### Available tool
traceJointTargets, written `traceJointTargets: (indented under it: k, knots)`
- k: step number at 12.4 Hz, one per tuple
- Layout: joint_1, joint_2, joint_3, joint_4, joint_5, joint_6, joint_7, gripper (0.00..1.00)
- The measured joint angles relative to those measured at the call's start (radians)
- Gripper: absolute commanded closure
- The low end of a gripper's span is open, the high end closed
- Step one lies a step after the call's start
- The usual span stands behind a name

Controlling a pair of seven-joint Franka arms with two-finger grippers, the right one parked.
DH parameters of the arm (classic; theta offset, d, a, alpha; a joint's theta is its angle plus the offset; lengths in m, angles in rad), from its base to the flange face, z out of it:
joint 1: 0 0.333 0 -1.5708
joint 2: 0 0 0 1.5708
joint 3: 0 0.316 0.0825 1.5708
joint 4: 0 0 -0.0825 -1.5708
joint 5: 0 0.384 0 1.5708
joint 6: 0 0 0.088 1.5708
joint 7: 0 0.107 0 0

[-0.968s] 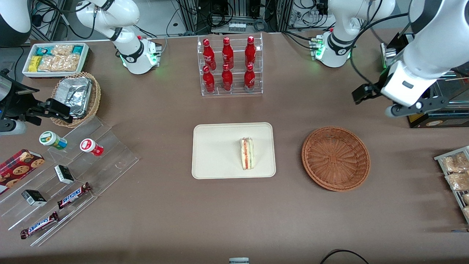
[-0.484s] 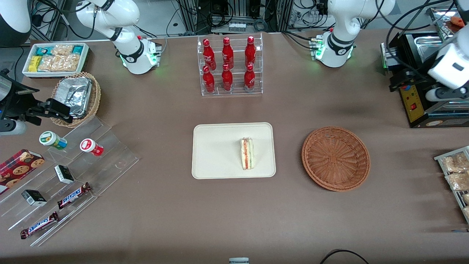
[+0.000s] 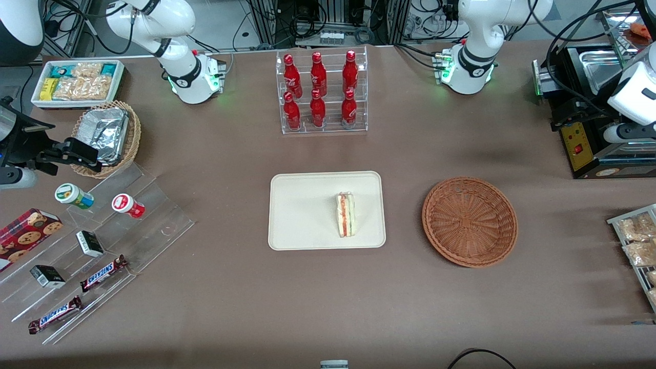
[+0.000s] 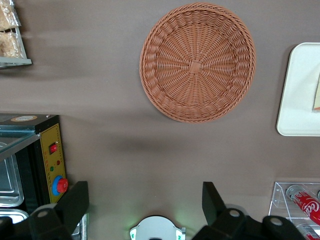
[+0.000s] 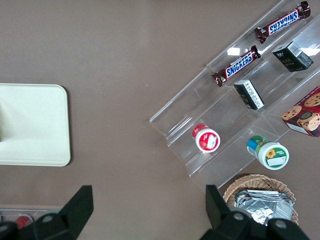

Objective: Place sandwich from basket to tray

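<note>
The sandwich lies on the cream-white tray at the table's middle, its pink and green filling edge up. The reddish-brown basket stands empty beside the tray, toward the working arm's end. My left gripper hangs high over the table's working-arm end, above a black appliance, well away from basket and tray. In the left wrist view the gripper is open and empty, and the basket, the tray and a sliver of the sandwich show.
A clear rack of red bottles stands farther from the camera than the tray. A black appliance with a yellow panel and a rack of snack bags sit at the working arm's end. Acrylic steps with snacks lie toward the parked arm's end.
The left arm has drawn back from near the basket toward the working arm's end of the table, over the black appliance. The sandwich, tray and basket have not moved.
</note>
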Motion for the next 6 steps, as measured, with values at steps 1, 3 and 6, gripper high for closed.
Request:
traceJointTargets:
  k: [1,3,6]
  knots:
    - [0.000,0.000,0.000,0.000,0.000,0.007,0.009,0.00]
    - [0.000,0.001,0.000,0.001,0.012,0.016,0.020,0.00]
    - [0.000,0.009,0.000,0.008,0.015,0.022,0.026,0.00]
